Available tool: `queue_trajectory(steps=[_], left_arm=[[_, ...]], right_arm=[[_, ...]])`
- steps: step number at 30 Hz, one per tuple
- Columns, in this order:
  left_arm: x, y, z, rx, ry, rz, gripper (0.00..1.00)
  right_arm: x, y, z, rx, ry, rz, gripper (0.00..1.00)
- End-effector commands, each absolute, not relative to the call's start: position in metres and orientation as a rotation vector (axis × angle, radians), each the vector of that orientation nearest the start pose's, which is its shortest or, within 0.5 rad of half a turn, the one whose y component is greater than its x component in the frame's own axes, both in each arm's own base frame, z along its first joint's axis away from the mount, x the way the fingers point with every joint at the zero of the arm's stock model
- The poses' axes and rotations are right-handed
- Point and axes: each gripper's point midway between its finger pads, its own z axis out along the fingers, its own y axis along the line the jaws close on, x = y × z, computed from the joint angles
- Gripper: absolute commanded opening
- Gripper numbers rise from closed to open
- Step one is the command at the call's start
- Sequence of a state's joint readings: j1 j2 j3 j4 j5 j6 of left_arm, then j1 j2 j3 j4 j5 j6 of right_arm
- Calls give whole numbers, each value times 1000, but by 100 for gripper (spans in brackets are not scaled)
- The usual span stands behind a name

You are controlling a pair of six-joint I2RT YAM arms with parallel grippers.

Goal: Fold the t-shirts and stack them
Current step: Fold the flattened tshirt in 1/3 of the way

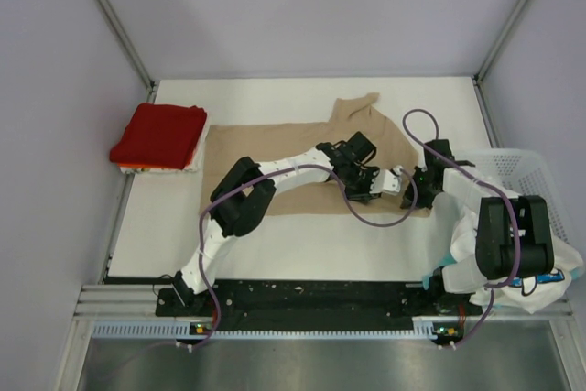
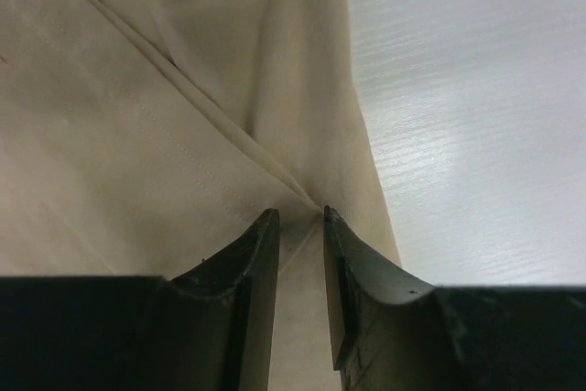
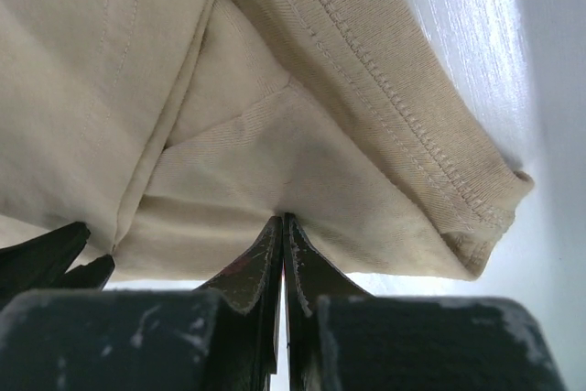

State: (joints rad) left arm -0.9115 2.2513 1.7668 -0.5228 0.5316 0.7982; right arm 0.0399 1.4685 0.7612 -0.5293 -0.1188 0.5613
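Closest to the arms, on the right, is the basket (image 1: 513, 164). White and teal cloth (image 1: 549, 288) hangs over its near side. I think these are more shirts that need folding. A bit farther in, the tan shirt (image 1: 275, 148) lies spread out in the middle of the table (image 1: 302, 244). Both grippers are at its right end, side by side and very close. The right gripper (image 3: 284, 219) has its fingers pressed tight together on the edge of the tan shirt, near a thick sewn hem, and that bit of cloth looks lifted off the table. The left gripper (image 2: 298, 217) has its fingers partly open, with a clear gap between them. A crease in the tan shirt runs right up to the tips. It is not pinching the cloth. Most of the tan shirt is flat and open, with a sleeve sticking out at the far side, so this fold looks like it is just starting. Farther off, at the left edge of the table, the red shirt (image 1: 160, 133) is neatly folded. It sits on top of a small pile (image 1: 156, 168) with orange and white showing underneath. So some shirts look done. The tan one has to be folded and put on the pile, and then the ones in the basket.
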Motion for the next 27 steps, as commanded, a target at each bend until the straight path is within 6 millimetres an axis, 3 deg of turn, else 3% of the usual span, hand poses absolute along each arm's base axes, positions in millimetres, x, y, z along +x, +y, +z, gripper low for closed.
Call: queue_trajectory(steps=[1,4,9,16,21,25,27], left_arm=[[286,-466,41,2027,1468,-669,31],[288,-464,37,2052,1453,-622,29],[294,-464,33,2043,1459,-565,1],[307,-468,53,1966,1521,-521,0],[343,-475,95,1673,1674,-535,0],[366,-464,104,1514,1791,-544,0],[378,-455,98,1434,1865,-534,0]], right_arm=[[269,51,18,715,2735,305,0],[269,50,19,711,2734,302,0],[268,50,17,711,2740,299,0],[265,48,15,720,2742,280,0],[260,45,8,735,2764,249,0],[255,42,3,757,2777,237,0],[253,40,2,762,2776,229,0]])
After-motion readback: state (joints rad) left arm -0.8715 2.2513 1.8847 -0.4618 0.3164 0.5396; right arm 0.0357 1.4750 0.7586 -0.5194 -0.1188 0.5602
